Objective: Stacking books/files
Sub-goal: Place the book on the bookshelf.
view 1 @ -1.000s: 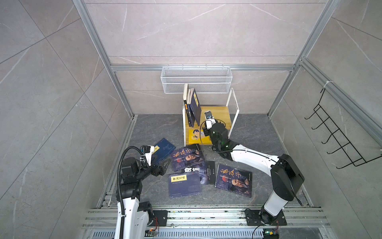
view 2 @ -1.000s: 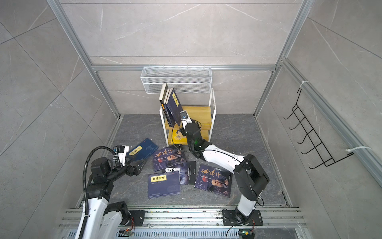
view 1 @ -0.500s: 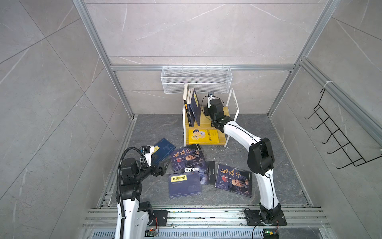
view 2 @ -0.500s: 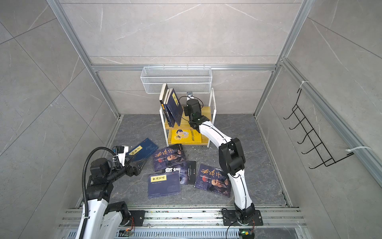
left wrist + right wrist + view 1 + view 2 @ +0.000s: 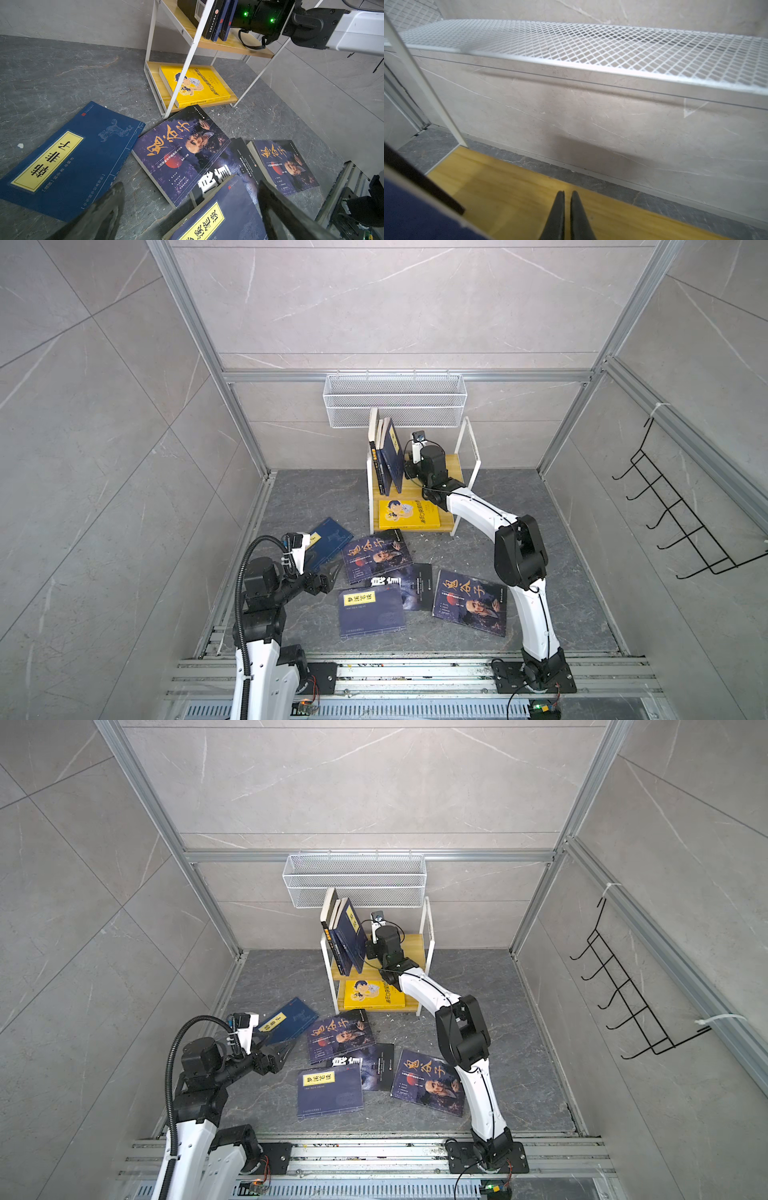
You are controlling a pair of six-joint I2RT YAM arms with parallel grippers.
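Five thin paperbacks lie flat on the grey floor (image 5: 316, 497) in front of the shelf (image 5: 467, 448). Farthest left is the far navy book (image 5: 332, 540); in the left wrist view (image 5: 68, 160) its yellow label reads 韩非子. Just right of it lies the left portrait book (image 5: 376, 558) — dark purple-blue, with the gold brush title 鬼谷子, a red disc and an old man's face. Its twin, the right portrait book (image 5: 469, 601), lies nearer and further right. Between the two, the black book (image 5: 415, 587) shows large white characters. They are partly covered by the near navy book (image 5: 371, 612), which overlaps it and carries a yellow label reading 梦溪笔谈.

On the shelf's lower board a yellow book (image 5: 409, 514) lies flat with a cartoon figure on its cover; its title is too small to read. On the upper board three upright books (image 5: 388, 456) lean at the left end: one showing pale page edges, one black-spined with orange lettering, and one navy with a yellow label.

The left gripper (image 5: 328, 572) hovers well above the floor beside the far navy book and the left portrait book, jaws spread wide with nothing between them. The right gripper (image 5: 567, 193) is over the upper board, just right of the upright books — its fingers are drawn almost together on nothing. A white mesh basket (image 5: 395, 400) hangs on the far wall above the shelf.
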